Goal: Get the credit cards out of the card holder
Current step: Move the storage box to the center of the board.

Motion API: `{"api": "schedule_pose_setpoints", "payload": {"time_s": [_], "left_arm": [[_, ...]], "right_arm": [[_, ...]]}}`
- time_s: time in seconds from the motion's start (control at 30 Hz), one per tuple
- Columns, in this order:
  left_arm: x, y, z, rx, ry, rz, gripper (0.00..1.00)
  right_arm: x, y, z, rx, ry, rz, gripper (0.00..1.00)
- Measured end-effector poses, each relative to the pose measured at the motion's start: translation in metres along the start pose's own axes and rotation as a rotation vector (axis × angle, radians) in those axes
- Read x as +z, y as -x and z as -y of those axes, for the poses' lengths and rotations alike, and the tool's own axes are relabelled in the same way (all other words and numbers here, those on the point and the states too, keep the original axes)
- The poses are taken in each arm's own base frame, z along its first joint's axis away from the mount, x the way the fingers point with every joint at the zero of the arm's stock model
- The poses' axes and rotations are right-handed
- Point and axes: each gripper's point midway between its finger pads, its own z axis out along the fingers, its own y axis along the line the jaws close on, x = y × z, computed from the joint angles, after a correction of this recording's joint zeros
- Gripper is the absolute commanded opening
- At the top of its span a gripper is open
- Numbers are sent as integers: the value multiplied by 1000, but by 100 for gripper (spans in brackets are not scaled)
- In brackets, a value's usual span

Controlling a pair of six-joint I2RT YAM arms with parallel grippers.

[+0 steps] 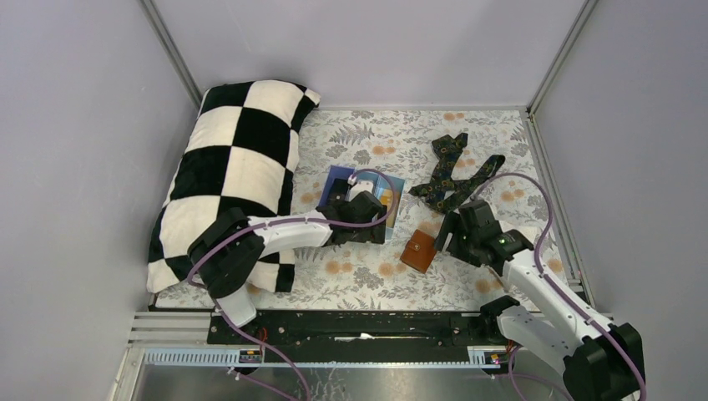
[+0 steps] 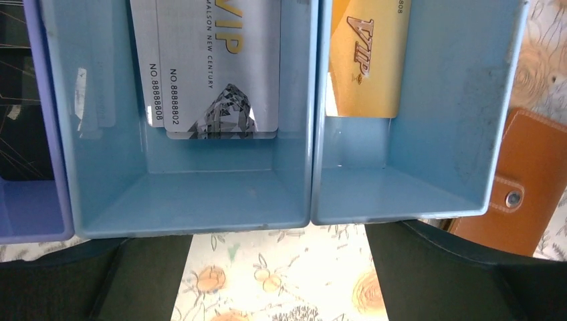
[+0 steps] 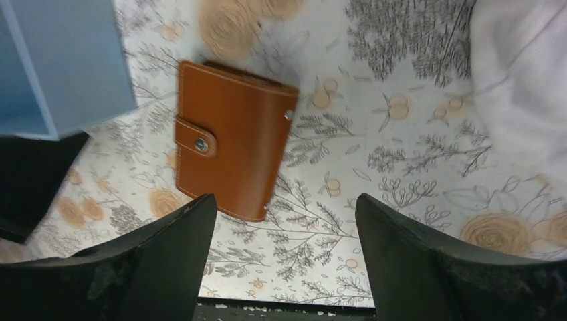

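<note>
The brown leather card holder (image 1: 419, 250) lies shut and snapped on the floral cloth; it also shows in the right wrist view (image 3: 231, 137) and at the edge of the left wrist view (image 2: 528, 180). At least three silver VIP credit cards (image 2: 214, 67) lie in the middle compartment of the light blue tray (image 2: 311, 167), and a gold-orange card (image 2: 368, 60) lies in its right compartment. Something dark (image 2: 17, 100) fills the left compartment. My left gripper (image 2: 277, 281) is open and empty at the tray's near rim. My right gripper (image 3: 287, 261) is open and empty, just right of the card holder.
The tray (image 1: 396, 196) sits mid-table, partly under my left arm. A dark patterned necktie (image 1: 455, 171) lies at the back right. A black-and-white checked pillow (image 1: 234, 167) fills the left side. Grey walls enclose the table.
</note>
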Motion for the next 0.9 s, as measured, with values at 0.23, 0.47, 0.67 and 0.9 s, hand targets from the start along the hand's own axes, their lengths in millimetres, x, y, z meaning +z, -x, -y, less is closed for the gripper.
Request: {"api": "schedule_pose_setpoints", "payload": {"time_s": [0.23,0.47,0.67,0.9], "left_arm": [[16,32,-3,-12,-18,26,99],[20,52,-8,-71,-78,24,99],[-22,52,13,-64,-206,36,99],[-103,57,30,-107,-358,129,99]], "right_arm": [[26,-37,4,86,40,-98,69],[46,-48,-5,155,88,-134,61],[56,-39,-19,180,133,-118,53],[70,-37,-26,208,164,-109,3]]}}
